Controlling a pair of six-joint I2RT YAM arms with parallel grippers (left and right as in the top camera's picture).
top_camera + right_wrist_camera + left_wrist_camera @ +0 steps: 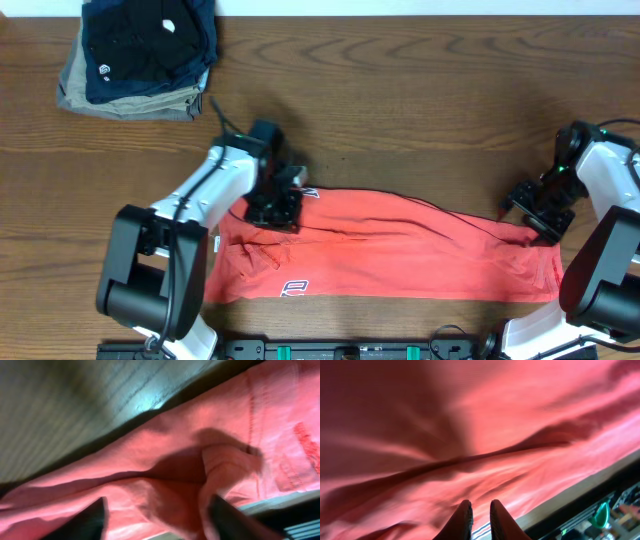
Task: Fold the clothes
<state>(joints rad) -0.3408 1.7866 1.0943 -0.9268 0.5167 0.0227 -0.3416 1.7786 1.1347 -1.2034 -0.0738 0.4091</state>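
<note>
The coral-red T-shirt [400,250] lies as a long strip across the front of the table, with a bit of white lettering [295,288] near its left end. My left gripper [272,210] hangs over the strip's upper left edge. In the left wrist view its fingers [465,520] stand a narrow slit apart just above the shirt [470,420], with nothing between them. My right gripper [541,224] is at the strip's right end. In the right wrist view it [160,517] is open wide over a rumpled fold of the shirt [175,455].
A stack of folded dark and khaki garments [140,55] sits at the back left corner. Bare wooden table [400,100] stretches behind the shirt. The table's front edge [580,485] and the arm bases lie just beyond the strip.
</note>
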